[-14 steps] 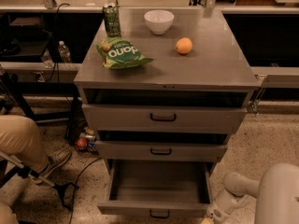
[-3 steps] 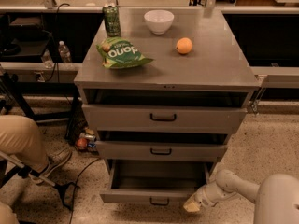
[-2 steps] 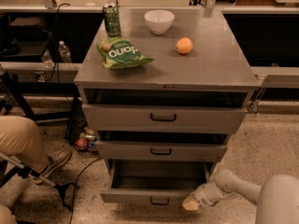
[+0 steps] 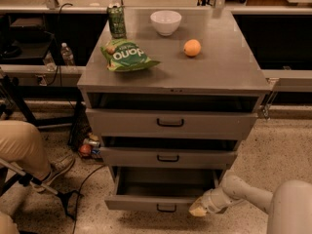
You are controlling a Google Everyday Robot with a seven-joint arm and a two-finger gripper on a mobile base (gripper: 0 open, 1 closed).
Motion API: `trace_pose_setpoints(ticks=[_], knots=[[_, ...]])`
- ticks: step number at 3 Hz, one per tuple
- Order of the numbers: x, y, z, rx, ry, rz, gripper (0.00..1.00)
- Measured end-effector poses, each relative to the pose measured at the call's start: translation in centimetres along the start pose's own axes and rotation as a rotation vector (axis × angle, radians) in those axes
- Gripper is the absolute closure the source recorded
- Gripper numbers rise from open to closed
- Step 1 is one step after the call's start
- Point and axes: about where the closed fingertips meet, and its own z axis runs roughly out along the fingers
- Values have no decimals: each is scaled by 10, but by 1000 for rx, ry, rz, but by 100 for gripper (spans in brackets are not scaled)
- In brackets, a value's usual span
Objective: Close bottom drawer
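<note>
Low at the foot of the grey cabinet [image 4: 222,84], the bottom drawer [image 4: 141,203] stands partly pulled out, its bare inside visible and its small black handle [image 4: 166,208] facing forward. The gripper [image 4: 197,210] sits at the right end of that drawer's front panel, touching or just beside it, with the fingers drawn together into one tan tip and no gap showing. The pale arm [image 4: 248,194] reaches in from the lower right. The middle drawer [image 4: 131,157] and top drawer [image 4: 126,123] above also sit slightly out. On the cabinet's surface rest a white bowl [image 4: 165,22], an orange [image 4: 192,48], a green chip bag [image 4: 126,56] and a green can [image 4: 116,21].
</note>
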Motion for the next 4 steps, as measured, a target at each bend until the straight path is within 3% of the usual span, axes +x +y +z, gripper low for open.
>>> trace_pose_setpoints(ticks=[1, 2, 4], knots=[[-17, -16, 8, 33, -1, -89, 100], [-17, -16, 8, 33, -1, -89, 100], [-31, -41, 14, 68, -28, -157, 100]])
